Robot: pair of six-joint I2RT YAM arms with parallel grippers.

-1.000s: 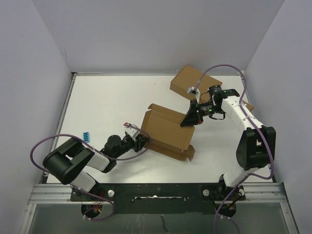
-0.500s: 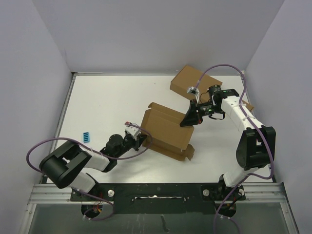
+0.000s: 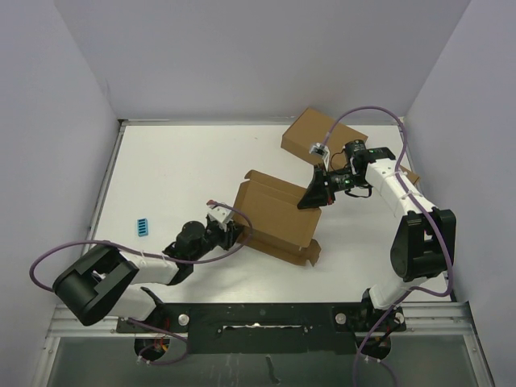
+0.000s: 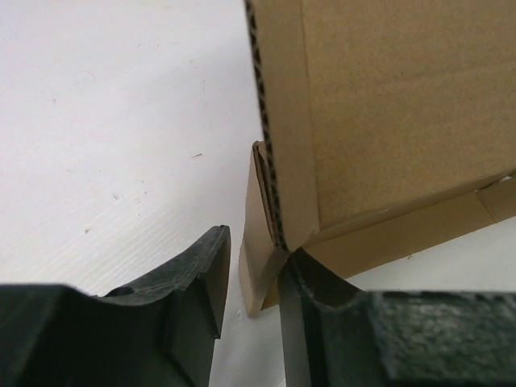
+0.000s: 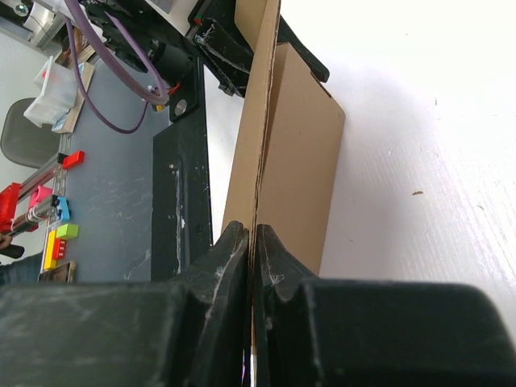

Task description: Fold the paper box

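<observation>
Right tool (image 3: 313,196): pressed together on the far-right edge of the paper box (image 3: 278,218); in the wrist view its fingers (image 5: 228,266) clamped a thin cardboard panel standing on edge.
Left tool (image 3: 231,234): spread a little, straddling a small flap at the box's near-left corner; one finger (image 4: 318,294) touched the cardboard, and the other stood just apart from it.
Paper box: lay mid-desk between the two tools, partly folded, with walls raised and a flap lying flat at its near-right corner.
Desk (image 3: 177,169): white, and carried everything.
Second box (image 3: 322,137): brown, at the far side behind the right tool.
Blue piece (image 3: 143,226): small, near the left edge, well apart from the paper box.
</observation>
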